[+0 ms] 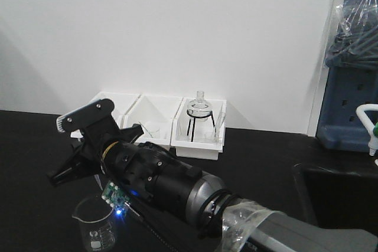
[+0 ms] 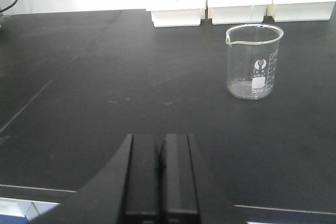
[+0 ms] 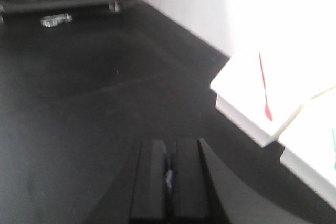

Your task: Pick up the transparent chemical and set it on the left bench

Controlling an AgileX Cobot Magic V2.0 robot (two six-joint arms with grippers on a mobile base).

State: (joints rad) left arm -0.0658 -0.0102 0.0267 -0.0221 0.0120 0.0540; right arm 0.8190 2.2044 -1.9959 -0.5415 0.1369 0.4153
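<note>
Beaker (image 2: 253, 64) stands upright on the black surface (image 2: 105, 77), just in front of the white bins (image 2: 239, 15). Left jaws and right jaws are both pressed together. Whichever takes it should spread wide first, then close gently on the glass.

small clear glass beaker (image 2: 253, 61), upright, base flat on the matte black bench (image 2: 105, 77). pour spout at 9 o'clock on the rim in the left wrist view, with white graduation marks and a white label patch on the near wall. looks nearly empty, only a faint cloudy trace at the bottom. sits at about 2 o'clock in that view, just short of the white bins (image 2: 239, 3) lined along the bench's far edge, not touching them. in the front view, low at 7 o'clock and cut off by the lower edge. pipette too faint to make out. bench flat, dull black, lightly scuffed, with a thin seam line toward 10 o'clock.
</note>
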